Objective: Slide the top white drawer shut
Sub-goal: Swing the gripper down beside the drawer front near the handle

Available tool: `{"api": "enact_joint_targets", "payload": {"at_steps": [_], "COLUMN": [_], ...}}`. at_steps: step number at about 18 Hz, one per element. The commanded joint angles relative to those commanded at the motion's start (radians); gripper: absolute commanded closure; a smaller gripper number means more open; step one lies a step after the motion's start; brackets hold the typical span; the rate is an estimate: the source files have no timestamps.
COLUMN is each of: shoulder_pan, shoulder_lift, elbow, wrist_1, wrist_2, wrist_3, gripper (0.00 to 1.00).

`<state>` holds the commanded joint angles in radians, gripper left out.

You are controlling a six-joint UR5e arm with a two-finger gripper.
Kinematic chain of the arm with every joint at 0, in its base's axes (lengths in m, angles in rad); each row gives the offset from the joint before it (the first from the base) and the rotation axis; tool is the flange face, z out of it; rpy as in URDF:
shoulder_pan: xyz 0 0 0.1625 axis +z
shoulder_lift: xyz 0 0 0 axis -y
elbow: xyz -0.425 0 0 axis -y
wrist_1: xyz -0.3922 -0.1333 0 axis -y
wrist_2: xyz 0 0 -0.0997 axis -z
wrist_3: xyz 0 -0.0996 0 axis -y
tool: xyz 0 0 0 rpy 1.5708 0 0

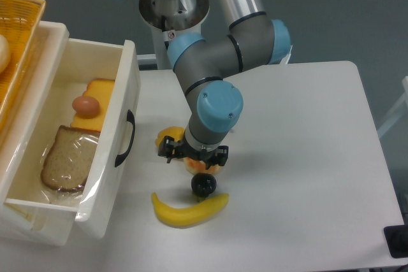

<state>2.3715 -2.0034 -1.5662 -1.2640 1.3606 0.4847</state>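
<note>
The top white drawer (95, 176) stands pulled out at the left of the table (306, 157), holding a slice of bread (64, 160), an egg (85, 104) and cheese (99, 93). The gripper (193, 155) hangs over the yellow pepper (167, 137) and a doughnut, right of the handle (125, 138); its jaws are parted wide. A banana (188, 210) lies nearby.

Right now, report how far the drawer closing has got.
Done: nothing visible; the top white drawer stands pulled far out, with bread, egg and cheese showing inside. In hand: the gripper hangs low over the table's toy food, right of the black handle, apart from it. Left: reach the drawer front and push it shut.
</note>
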Motion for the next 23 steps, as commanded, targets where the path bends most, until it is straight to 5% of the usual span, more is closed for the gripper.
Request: {"api": "enact_joint_targets", "payload": {"at_steps": [23], "shoulder_pan": [-0.044], "shoulder_lift": [0.008], "elbow": [-0.006], "wrist_1": [-0.005], "wrist_2": [-0.071], "wrist_3": [0.008], "gripper": [0.0]}}
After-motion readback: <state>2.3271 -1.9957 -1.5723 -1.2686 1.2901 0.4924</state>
